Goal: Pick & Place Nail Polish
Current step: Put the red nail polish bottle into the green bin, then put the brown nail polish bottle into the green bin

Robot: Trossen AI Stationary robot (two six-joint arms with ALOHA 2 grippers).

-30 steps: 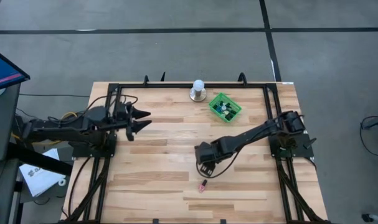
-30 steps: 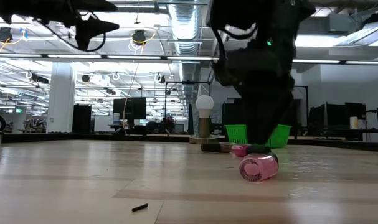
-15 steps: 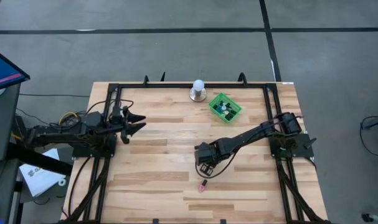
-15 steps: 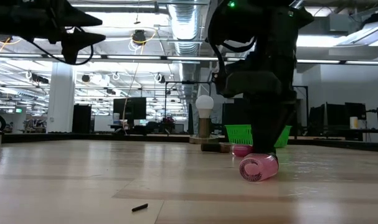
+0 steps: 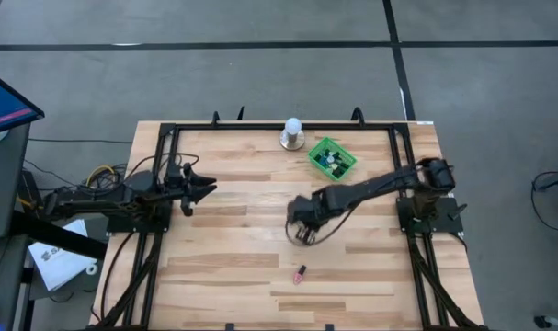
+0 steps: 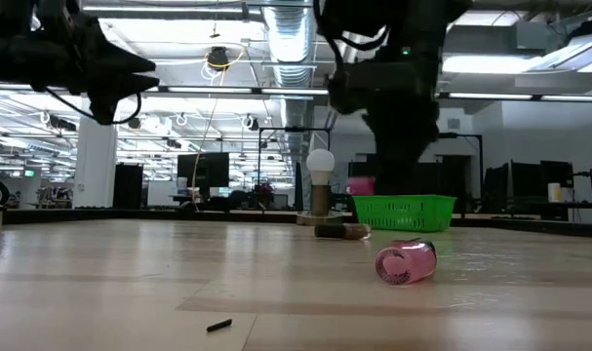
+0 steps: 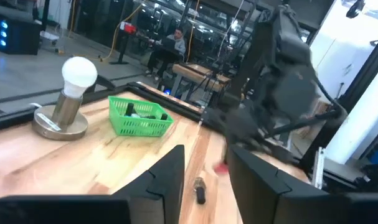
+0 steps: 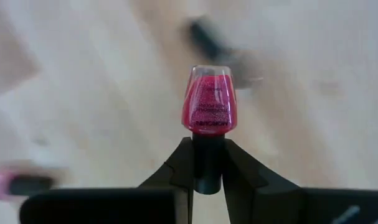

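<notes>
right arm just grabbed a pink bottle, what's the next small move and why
Probably carry it toward the green basket. The right hand is shut on the cap of a pink nail polish bottle, held clear above the table, and the basket already holds other bottles. The left hand waits open at the left side.
</notes>
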